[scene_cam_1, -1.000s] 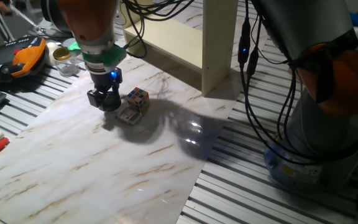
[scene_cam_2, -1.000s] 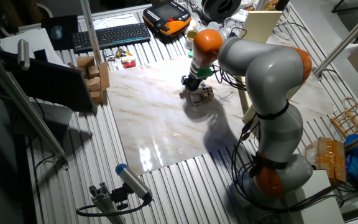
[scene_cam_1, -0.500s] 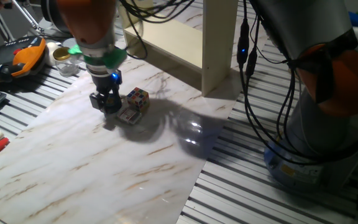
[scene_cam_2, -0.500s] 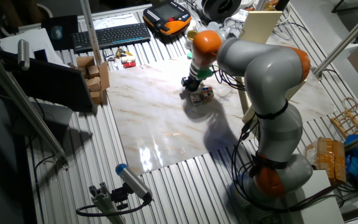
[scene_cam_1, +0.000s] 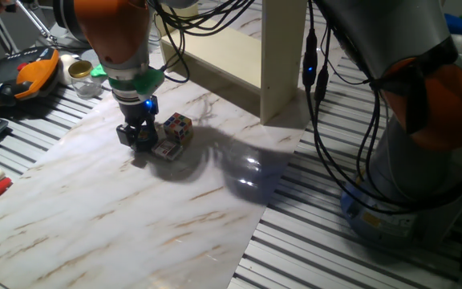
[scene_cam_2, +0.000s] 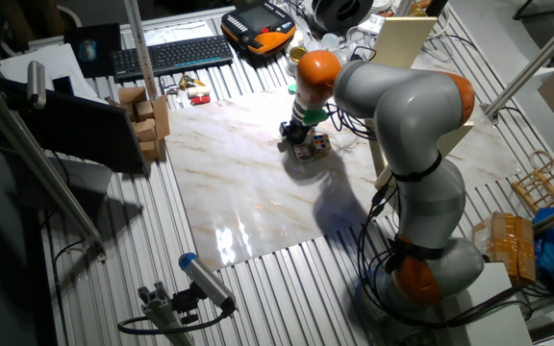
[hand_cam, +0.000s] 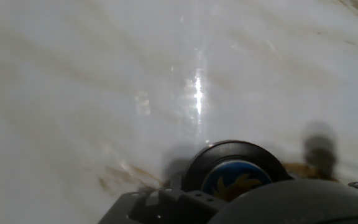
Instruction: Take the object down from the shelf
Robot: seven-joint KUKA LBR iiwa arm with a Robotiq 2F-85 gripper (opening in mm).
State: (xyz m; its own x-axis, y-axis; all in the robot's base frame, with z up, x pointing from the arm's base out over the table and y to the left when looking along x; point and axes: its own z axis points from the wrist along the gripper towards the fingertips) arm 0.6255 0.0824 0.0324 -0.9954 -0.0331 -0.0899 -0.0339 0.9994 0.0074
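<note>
- One fixed view: the gripper (scene_cam_1: 137,135) is shown low over the marble board (scene_cam_1: 119,209), well apart from the beige shelf (scene_cam_1: 239,60). A small round object appears to be held at its tip, but it is hidden by the fingers here. A colour-puzzle cube (scene_cam_1: 177,126) and a small flat card (scene_cam_1: 165,150) lie just beside the gripper. The arm is posed almost vertically, wrist pointing down.
- The other fixed view: the arm (scene_cam_2: 392,106) is seen arched over from its base, with the gripper (scene_cam_2: 292,134) close to the board (scene_cam_2: 248,192). The lowering is judged nearly complete; release and withdrawal remain.
- Hand view: a dark round disc-like object (hand_cam: 235,171) with a blue-and-yellow face is seen between the fingers, just above the marble surface (hand_cam: 166,74). Whether it is pinched firmly cannot be told.
</note>
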